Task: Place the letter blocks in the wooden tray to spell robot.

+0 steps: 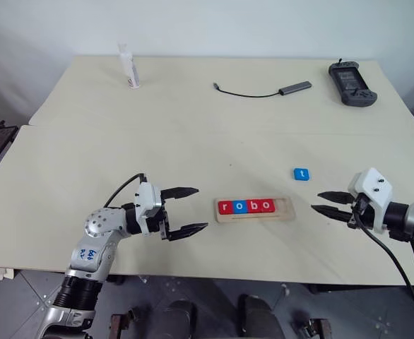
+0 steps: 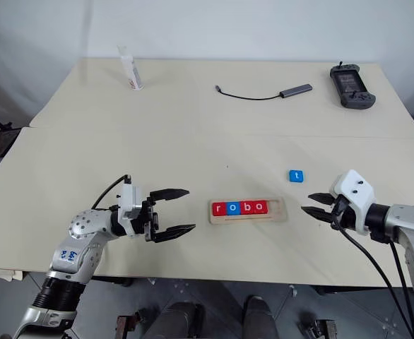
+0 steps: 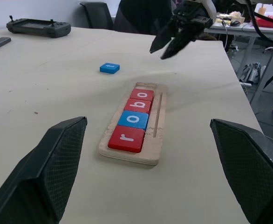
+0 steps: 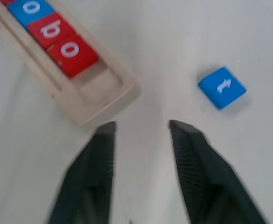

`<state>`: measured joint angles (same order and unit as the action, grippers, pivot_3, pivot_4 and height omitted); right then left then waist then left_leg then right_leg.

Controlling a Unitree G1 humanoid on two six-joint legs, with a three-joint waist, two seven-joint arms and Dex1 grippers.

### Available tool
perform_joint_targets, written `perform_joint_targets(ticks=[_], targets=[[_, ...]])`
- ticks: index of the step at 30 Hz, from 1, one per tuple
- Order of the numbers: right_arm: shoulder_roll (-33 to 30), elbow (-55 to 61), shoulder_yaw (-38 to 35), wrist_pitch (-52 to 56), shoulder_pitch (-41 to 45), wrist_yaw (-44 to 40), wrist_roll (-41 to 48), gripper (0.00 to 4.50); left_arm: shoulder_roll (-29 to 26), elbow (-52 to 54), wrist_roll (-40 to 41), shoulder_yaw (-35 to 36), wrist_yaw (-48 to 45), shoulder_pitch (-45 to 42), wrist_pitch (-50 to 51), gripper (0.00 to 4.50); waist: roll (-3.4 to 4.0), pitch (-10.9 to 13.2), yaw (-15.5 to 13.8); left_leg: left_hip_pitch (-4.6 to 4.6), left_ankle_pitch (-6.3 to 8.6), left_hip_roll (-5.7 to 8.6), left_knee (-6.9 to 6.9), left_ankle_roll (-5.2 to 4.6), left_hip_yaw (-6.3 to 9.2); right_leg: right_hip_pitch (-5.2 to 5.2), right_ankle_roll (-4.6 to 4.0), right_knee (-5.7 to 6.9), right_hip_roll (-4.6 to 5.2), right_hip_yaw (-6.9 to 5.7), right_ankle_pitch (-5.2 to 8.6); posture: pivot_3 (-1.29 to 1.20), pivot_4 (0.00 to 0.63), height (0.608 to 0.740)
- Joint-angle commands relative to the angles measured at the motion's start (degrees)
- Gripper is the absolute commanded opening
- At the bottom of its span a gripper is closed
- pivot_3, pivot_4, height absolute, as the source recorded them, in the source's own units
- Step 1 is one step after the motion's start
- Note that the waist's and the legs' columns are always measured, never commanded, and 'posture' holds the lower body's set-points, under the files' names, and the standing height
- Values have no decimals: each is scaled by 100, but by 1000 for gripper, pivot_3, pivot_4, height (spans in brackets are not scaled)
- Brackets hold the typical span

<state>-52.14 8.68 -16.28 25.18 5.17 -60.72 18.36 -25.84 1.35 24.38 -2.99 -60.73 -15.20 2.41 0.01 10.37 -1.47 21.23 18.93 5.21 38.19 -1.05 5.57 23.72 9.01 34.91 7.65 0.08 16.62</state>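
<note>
Four letter blocks (image 1: 245, 206) — r, o, b, o — sit in the wooden tray (image 1: 286, 212); the blue t block (image 1: 302, 173) lies on the counter (image 1: 193, 141), both grippers released and empty.

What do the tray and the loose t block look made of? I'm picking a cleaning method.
The wooden tray: pale, unvarnished-looking wood, with matte surface and faint grain. The t block: probably painted wood or plastic; smooth solid blue face, white printed letter, rounded corners.
</note>
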Motion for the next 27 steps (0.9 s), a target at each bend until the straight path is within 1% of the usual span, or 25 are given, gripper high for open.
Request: perform_joint_targets(ticks=[1,5,6,9,11,13,16,19,21,24,27], targets=[[-201,45,-441,-196,-180,-19,76,3061,-13,191,11,52,13,0,-80,4500,0,0,0,0,0,0,0,0,0,0,0,0,0,0,0,0,150,740],[-51,-194,-994,-554,-556,213,42,4401,4,135,7,24,-14,-49,-83,4500,0,0,-4,0,0,0,-1,0,0,-1,0,1,-1,0,0,0,150,740],[50,-245,-1168,-638,-649,339,63,4459,14,112,2,17,-18,-70,-87,4500,0,0,-8,-1,0,0,-1,0,0,-1,0,1,-1,0,0,0,150,740],[240,-214,-1481,-767,-979,493,137,4459,33,60,-3,6,-31,-124,-93,4500,0,0,-3,-1,0,0,-2,0,-1,-1,0,1,-1,0,0,0,150,740],[358,-100,-1575,-806,-1238,499,198,4459,42,21,-2,4,-44,-164,-97,4500,0,0,-3,-1,0,-1,-1,0,-2,-1,0,1,-2,0,0,0,150,740],[494,65,-1589,-750,-1286,580,345,4459,43,-16,0,4,-66,-203,-101,4500,0,0,9,-3,0,-1,-1,0,-3,-1,0,1,-3,1,0,0,150,740],[627,392,-1369,-217,-904,968,612,4459,39,-56,2,8,-95,-248,-103,4500,6,-3,73,-10,0,-3,1,1,-13,-1,0,0,-3,10,0,0,150,740],[637,538,-910,579,-392,1422,641,4459,50,-84,-5,6,-103,-278,-111,4500,9,-5,108,-16,-2,-7,3,4,-18,-1,0,5,-6,13,0,0,150,740],[643,520,-575,1107,-30,1803,490,4459,59,-82,-11,1,-97,-285,-116,4500,9,-5,99,-14,-4,-8,4,6,-13,-1,0,6,-7,11,0,0,150,740],[1089,242,-130,1681,817,2405,505,4459,82,-9,-18,-13,-54,-233,-110,4500,9,-5,96,-9,-4,-4,4,6,-8,2,0,6,-3,10,0,0,150,740],[1484,-231,155,1863,1410,3028,212,4459,99,83,-20,-17,6,-165,-87,4500,9,-5,105,-8,-4,-3,3,6,-7,4,0,6,-2,10,0,0,150,740]])
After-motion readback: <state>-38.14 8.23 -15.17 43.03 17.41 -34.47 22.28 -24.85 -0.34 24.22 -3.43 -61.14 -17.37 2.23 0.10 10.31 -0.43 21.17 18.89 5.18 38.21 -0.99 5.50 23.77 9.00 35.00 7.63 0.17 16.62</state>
